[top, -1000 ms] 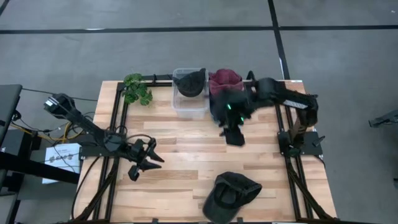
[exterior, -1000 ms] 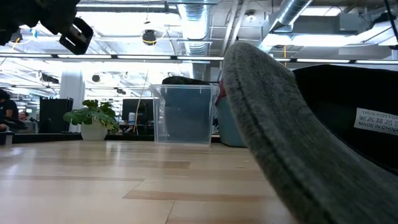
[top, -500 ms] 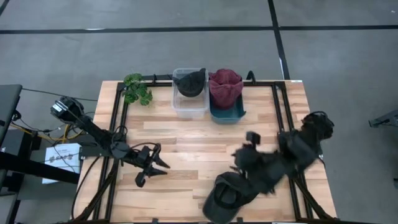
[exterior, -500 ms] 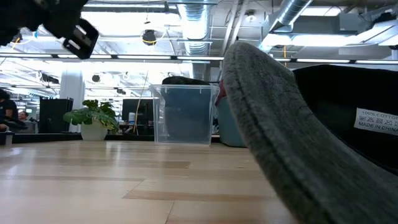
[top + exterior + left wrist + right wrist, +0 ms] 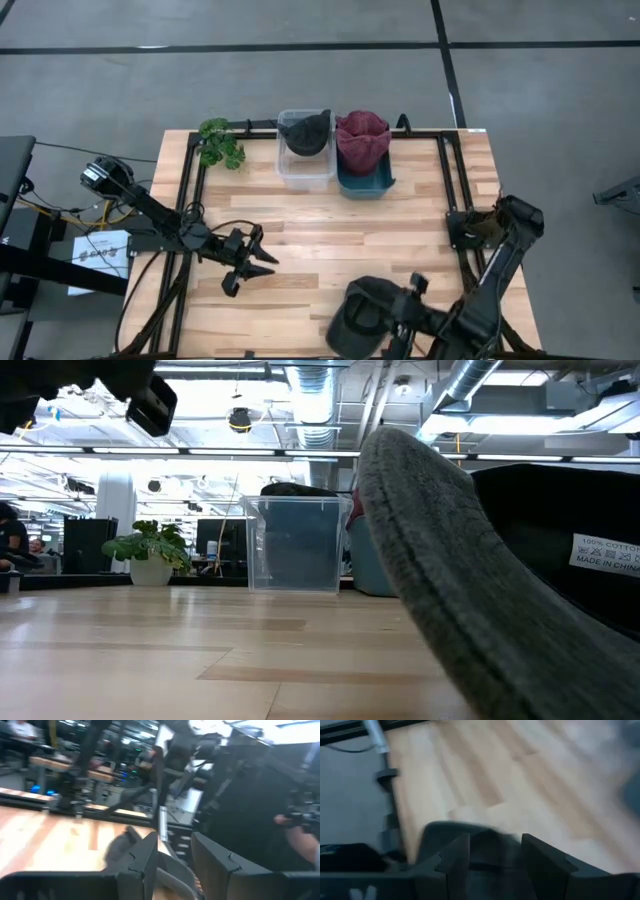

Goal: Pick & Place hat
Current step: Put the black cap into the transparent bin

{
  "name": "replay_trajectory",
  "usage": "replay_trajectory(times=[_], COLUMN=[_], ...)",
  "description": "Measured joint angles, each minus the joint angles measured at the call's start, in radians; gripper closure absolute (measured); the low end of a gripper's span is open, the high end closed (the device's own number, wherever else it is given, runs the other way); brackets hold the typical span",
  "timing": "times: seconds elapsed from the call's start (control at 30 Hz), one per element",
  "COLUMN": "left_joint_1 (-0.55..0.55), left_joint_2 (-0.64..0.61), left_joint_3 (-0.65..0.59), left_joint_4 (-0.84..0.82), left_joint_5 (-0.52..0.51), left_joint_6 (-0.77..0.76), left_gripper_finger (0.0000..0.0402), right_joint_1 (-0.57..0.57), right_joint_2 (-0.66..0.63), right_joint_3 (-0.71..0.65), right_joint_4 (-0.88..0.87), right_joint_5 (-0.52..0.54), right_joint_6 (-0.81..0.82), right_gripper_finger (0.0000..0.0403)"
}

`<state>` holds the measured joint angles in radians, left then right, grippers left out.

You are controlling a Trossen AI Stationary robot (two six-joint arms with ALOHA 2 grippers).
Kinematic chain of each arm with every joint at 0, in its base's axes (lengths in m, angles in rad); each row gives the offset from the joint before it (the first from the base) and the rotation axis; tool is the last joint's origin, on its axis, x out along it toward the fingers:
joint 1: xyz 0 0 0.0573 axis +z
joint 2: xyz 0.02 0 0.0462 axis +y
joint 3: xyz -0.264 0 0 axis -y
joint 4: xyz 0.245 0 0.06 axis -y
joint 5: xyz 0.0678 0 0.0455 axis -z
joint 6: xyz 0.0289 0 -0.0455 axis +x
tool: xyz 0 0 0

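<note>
A dark grey cap (image 5: 358, 312) lies on the table by its near edge, and its brim (image 5: 440, 570) fills the right of the low view. My right gripper (image 5: 402, 303) is open and raised at the cap's right side; its wrist view shows the blurred cap (image 5: 445, 837) just ahead of the fingers (image 5: 492, 857). My left gripper (image 5: 248, 263) hangs open over the table's left middle, apart from the cap, and also appears in its wrist view (image 5: 175, 862). My right gripper stands at the cap's right side, slanting down from the table's right. Whether its fingers touch the cap, I cannot tell.
At the far edge stand a clear bin (image 5: 305, 165) with a dark hat (image 5: 306, 132) in it and a teal bin (image 5: 365, 185) with a maroon hat (image 5: 362, 138). A small green plant (image 5: 220, 143) sits at the far left corner. Bare wood lies between bins and cap.
My right arm has swung fast from the bins at the far edge toward the near edge and down to the cap's right side. My left gripper has drifted a little toward the table's right. The cap has stayed where it was.
</note>
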<state>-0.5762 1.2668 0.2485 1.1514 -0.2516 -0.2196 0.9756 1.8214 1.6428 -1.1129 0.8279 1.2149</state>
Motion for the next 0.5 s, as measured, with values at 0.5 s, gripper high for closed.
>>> replay_trajectory(times=[0.5], left_joint_1=[-0.095], left_joint_2=[0.000], left_joint_3=[0.000], left_joint_4=[-0.022], left_joint_5=[0.130], left_joint_6=[-0.024], left_gripper_finger=[0.0284], right_joint_1=[0.013], right_joint_2=[0.000], right_joint_3=[-0.367], right_joint_4=[0.773], right_joint_5=[-0.141], right_joint_6=[-0.324], right_gripper_finger=[0.0233])
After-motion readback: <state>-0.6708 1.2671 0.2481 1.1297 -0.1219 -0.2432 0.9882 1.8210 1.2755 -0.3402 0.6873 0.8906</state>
